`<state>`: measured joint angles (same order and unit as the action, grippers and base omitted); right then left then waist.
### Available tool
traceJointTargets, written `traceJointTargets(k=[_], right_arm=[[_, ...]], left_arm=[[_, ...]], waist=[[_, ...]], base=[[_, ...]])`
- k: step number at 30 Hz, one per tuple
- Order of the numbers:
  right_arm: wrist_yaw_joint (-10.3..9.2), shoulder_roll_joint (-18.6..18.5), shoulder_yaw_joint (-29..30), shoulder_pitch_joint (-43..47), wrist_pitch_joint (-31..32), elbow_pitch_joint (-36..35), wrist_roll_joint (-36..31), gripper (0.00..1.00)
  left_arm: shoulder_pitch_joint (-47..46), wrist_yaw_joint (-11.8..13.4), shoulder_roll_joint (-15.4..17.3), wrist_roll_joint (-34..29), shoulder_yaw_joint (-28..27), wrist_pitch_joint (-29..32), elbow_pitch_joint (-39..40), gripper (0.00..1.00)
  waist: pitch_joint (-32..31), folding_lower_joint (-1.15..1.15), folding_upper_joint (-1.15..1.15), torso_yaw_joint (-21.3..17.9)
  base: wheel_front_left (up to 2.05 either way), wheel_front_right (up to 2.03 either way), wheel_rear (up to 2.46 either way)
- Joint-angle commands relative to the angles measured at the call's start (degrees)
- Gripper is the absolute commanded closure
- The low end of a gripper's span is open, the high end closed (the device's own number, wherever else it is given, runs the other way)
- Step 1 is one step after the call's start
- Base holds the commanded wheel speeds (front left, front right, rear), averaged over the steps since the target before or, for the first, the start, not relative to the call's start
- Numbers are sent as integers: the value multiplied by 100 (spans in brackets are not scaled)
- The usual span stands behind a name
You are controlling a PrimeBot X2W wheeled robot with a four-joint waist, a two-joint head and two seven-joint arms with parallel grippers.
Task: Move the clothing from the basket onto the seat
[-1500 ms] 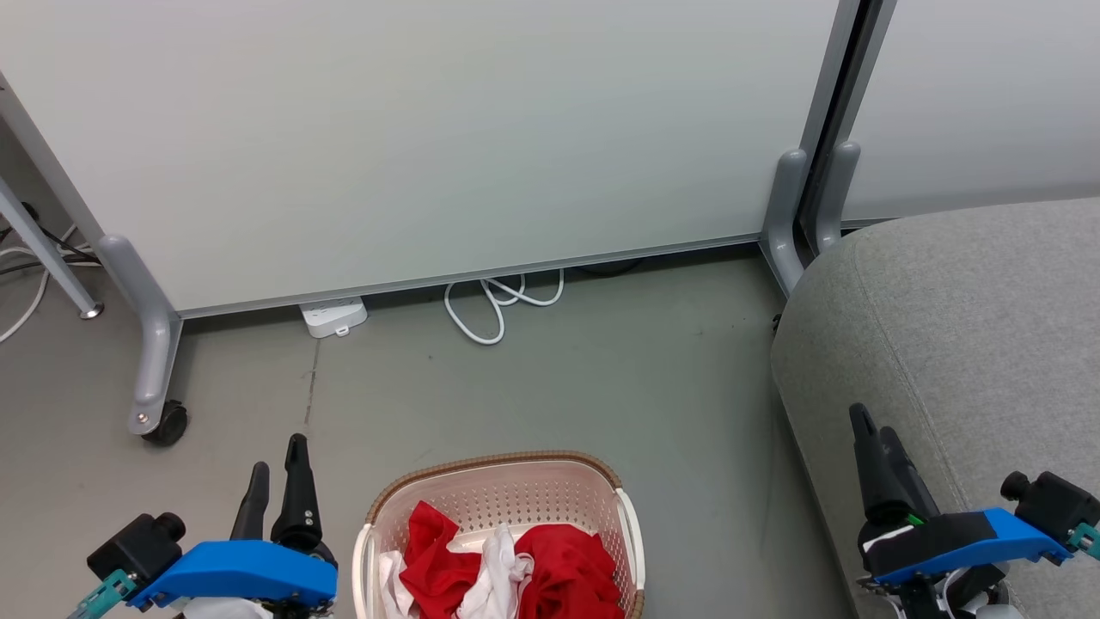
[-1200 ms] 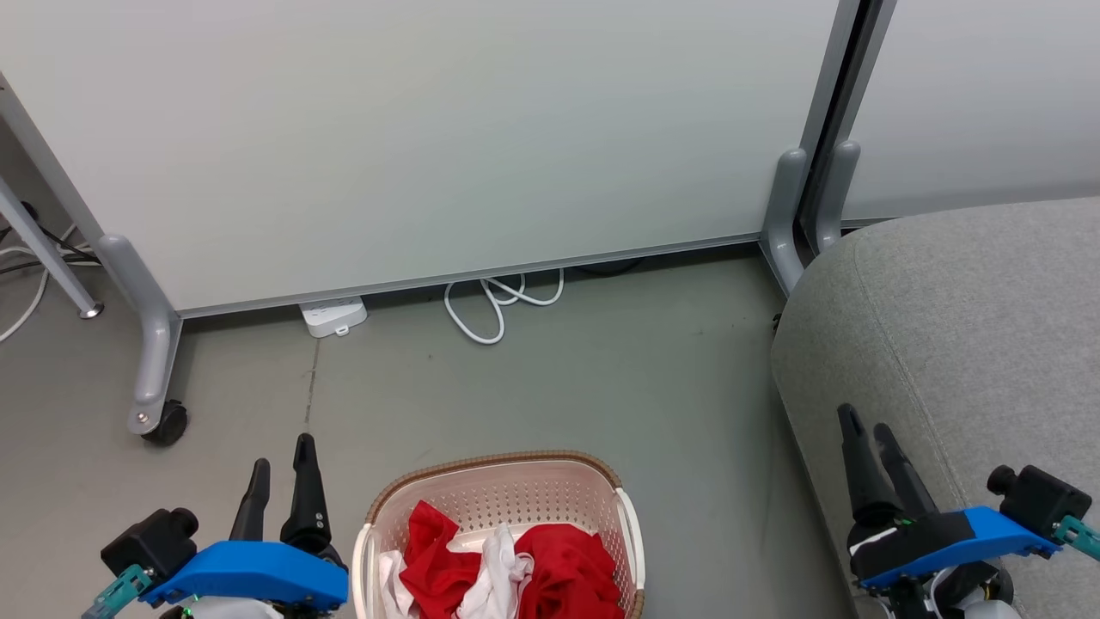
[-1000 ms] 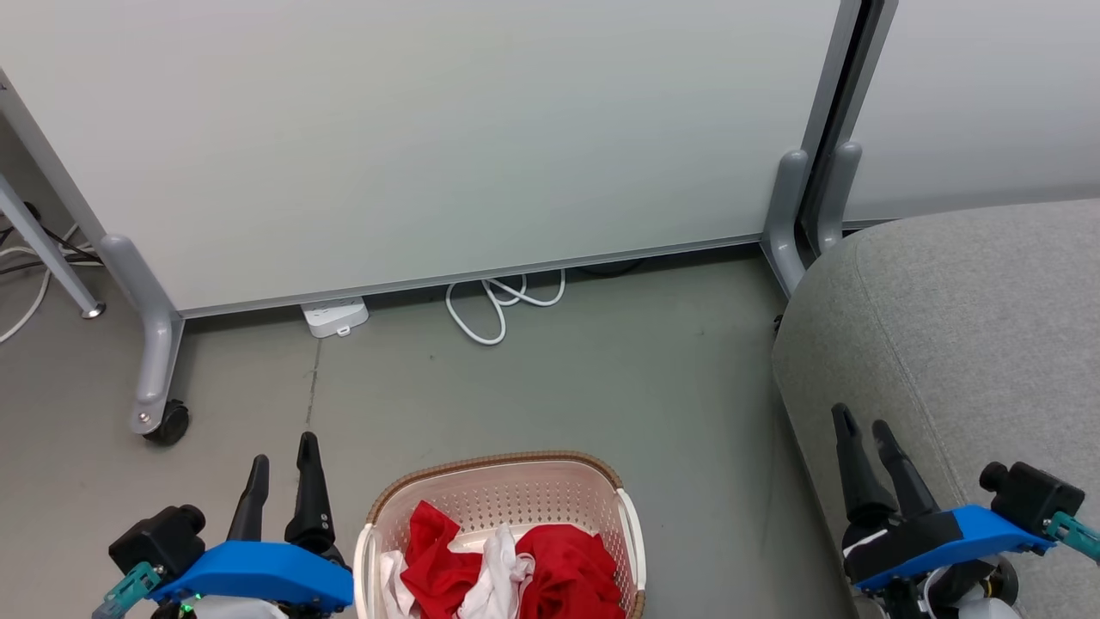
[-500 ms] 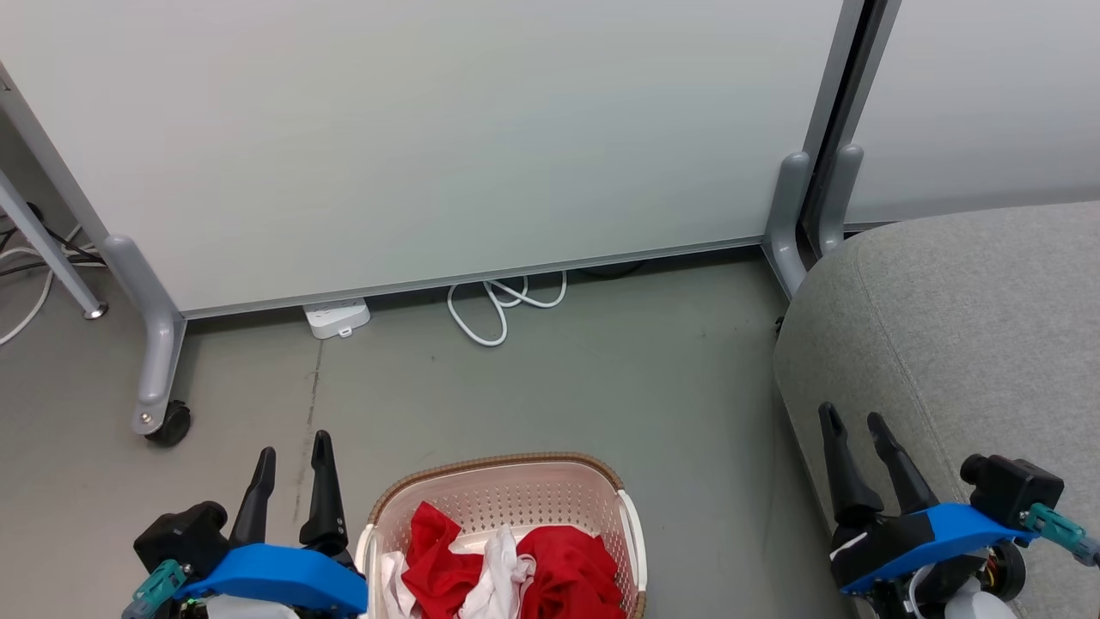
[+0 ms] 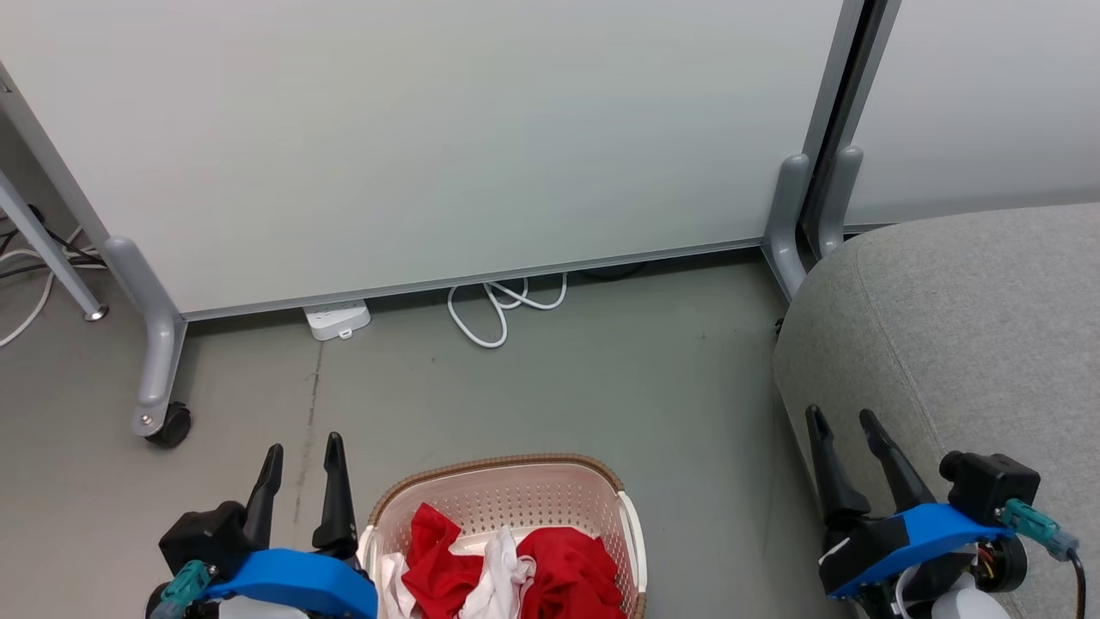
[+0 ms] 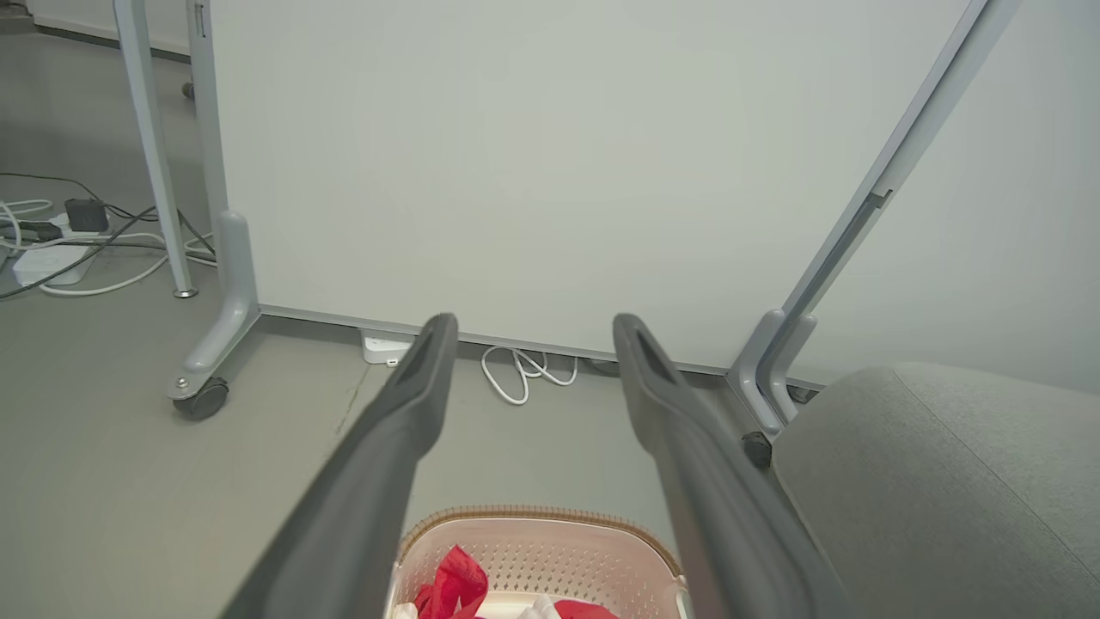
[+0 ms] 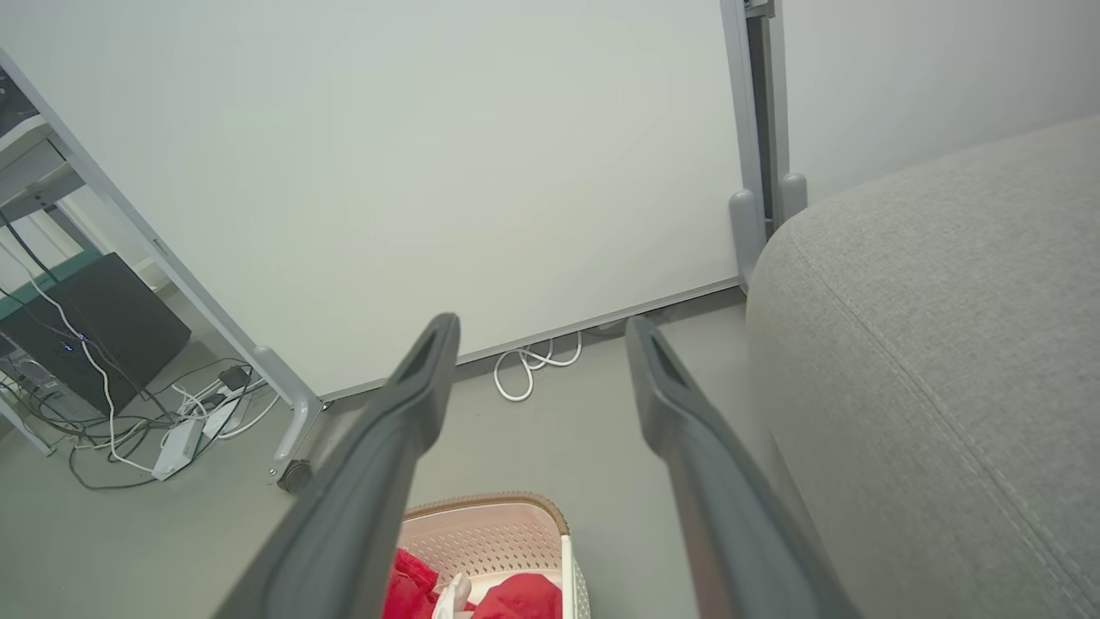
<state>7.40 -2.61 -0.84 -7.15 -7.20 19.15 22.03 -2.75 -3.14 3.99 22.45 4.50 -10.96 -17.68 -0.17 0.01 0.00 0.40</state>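
Grey floor (image 5: pixel 559 378) held the basket (image 5: pixel 498 462) of red clothing (image 5: pixel 567 572) between left gripper (image 5: pixel 304 442) and right gripper (image 5: pixel 837 413), both spread wide and empty, seemingly readied for grabbing.

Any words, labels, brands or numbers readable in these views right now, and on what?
None can be read.
The crumpled red and white clothing in the cream perforated plastic basket shows no lettering as it lies.
Any markings on the white power strip are too small to tell.

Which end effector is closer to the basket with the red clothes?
Left. The left end effector is right beside the basket, at its left rim. The right end effector is over by the seat, across a gap of floor.
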Motion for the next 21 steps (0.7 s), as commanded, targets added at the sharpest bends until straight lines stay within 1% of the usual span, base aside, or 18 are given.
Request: traceJointTargets(k=[1, 12, 21], right_arm=[[11, -39, -13, -126, -31, -12, -134, 0], [12, -41, -39, -150, -130, 41, -612, 0], [13, -41, 17, -186, -236, 76, -1170, 0]], left_arm=[[-109, -8, 14, -124, 18, -53, 3, 0], [-110, -54, -42, -372, -63, -188, -43, 0], [-103, -60, -74, -676, -55, -292, -50, 0]], waist=[[-2, 0, 0, 1], [-2, 0, 0, 8], [2, -1, 0, 9]], base=[[0, 0, 0], [0, 0, 0], [0, 0, 0]])
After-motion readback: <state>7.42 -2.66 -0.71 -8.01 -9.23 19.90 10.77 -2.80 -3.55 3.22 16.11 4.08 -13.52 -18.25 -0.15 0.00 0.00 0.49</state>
